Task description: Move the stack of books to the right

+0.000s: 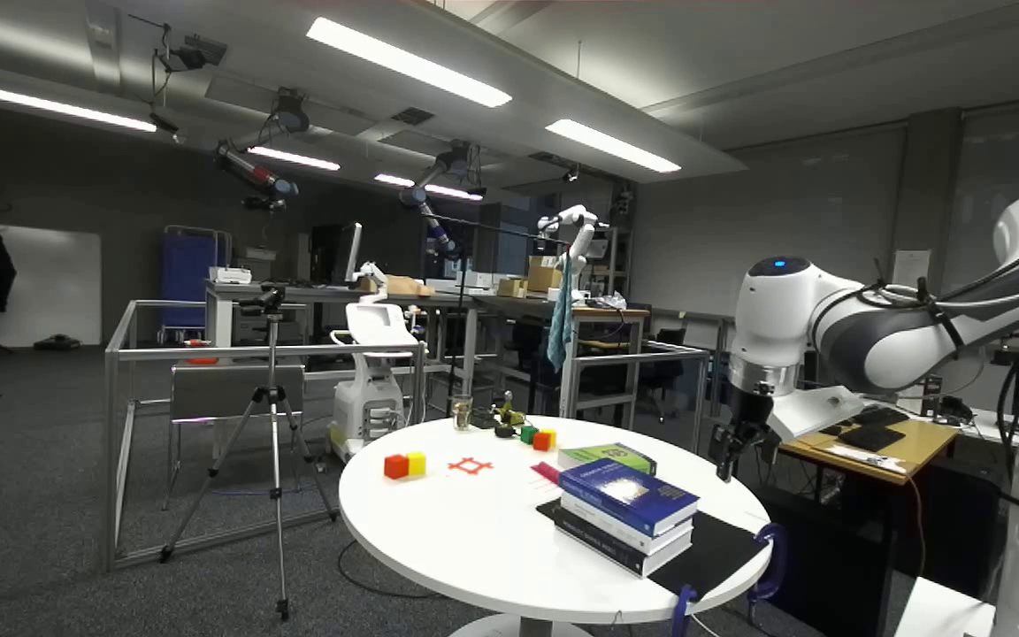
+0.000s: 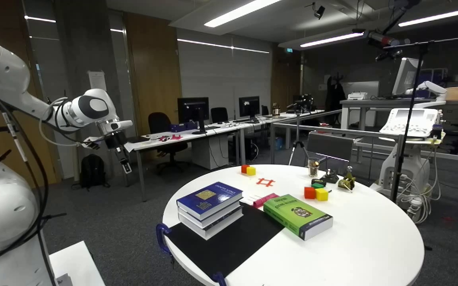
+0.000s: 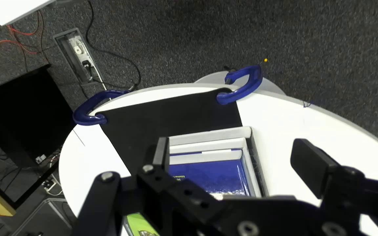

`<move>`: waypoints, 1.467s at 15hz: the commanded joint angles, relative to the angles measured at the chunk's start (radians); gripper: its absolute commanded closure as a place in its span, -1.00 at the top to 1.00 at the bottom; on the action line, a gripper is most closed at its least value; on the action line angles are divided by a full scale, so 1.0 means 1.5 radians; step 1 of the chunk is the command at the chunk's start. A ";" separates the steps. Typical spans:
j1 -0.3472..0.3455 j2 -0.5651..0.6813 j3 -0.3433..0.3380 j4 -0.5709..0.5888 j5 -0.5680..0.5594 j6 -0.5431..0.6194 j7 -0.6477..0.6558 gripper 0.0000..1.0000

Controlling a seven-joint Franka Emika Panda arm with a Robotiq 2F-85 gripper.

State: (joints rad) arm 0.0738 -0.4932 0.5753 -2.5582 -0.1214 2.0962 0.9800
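The stack of books (image 1: pixel 629 495) is a neat pile of three with a glossy dark blue cover on top. It lies partly on a black mat and also shows in an exterior view (image 2: pixel 210 198) and in the wrist view (image 3: pixel 205 173). My gripper (image 1: pixel 728 453) hangs in the air above table height, off to the robot's side of the stack, as an exterior view (image 2: pixel 125 162) also shows. In the wrist view the gripper's fingers (image 3: pixel 231 157) are wide apart with nothing held between them. The left finger and gripper body hide part of the stack.
A black mat (image 2: pixel 229 246) is held to the round white table (image 2: pixel 356 246) by blue clamps (image 3: pixel 241 86). A green book (image 2: pixel 296 214) lies beside the stack. Red and yellow blocks (image 1: pixel 405 465), a pink item (image 2: pixel 264 200) and small objects stand farther off.
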 commanded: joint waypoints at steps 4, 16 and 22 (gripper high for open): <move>-0.097 0.192 0.108 0.106 -0.220 0.059 0.333 1.00; 0.129 0.548 -0.097 0.382 -0.515 -0.045 0.763 1.00; 0.256 0.658 -0.194 0.510 -0.517 -0.047 0.830 1.00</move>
State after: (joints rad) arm 0.3772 0.4237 0.3411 -1.9057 -0.8728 2.0709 2.1737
